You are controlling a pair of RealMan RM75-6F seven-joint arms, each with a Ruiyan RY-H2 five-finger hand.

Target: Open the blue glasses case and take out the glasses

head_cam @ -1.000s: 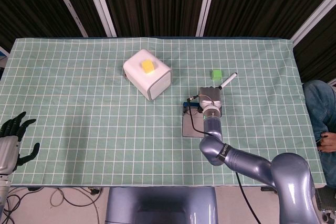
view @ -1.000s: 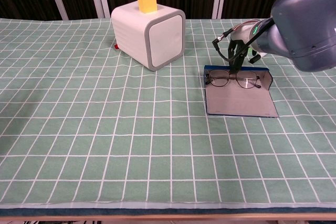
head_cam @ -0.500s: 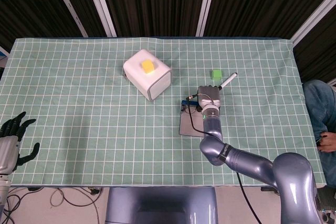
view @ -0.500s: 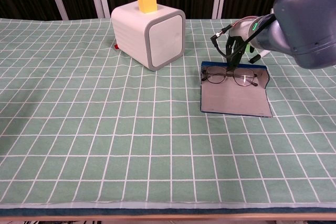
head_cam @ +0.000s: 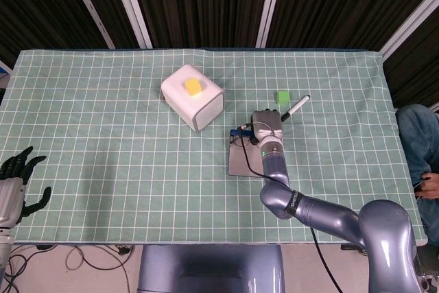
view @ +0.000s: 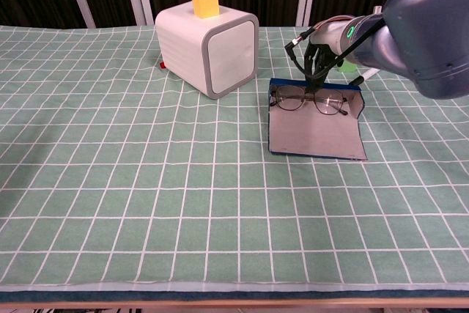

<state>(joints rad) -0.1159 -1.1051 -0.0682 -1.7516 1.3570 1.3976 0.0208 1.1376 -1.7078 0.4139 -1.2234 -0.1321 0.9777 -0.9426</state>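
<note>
On the table: one blue glasses case (view: 316,132), one pair of glasses (view: 308,100), one white box (head_cam: 193,97), one yellow block (head_cam: 193,86), one green block (head_cam: 281,96), one marker (head_cam: 298,106). Two hands: left (head_cam: 15,182), right (view: 319,57).

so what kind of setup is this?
Likely a lab teleoperation bench: green checked tablecloth, staged props such as a white box topped with a yellow cube, and dark slatted wall panels behind.

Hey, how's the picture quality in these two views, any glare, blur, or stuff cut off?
Head view: even light, no glare, sharp; the left robot hand is cropped at the frame edge. Chest view: the thin-rimmed glasses in the open blue glasses case are crisp, while the large grey right forearm near the lens looks soft and hides part of the right robot hand.
</note>
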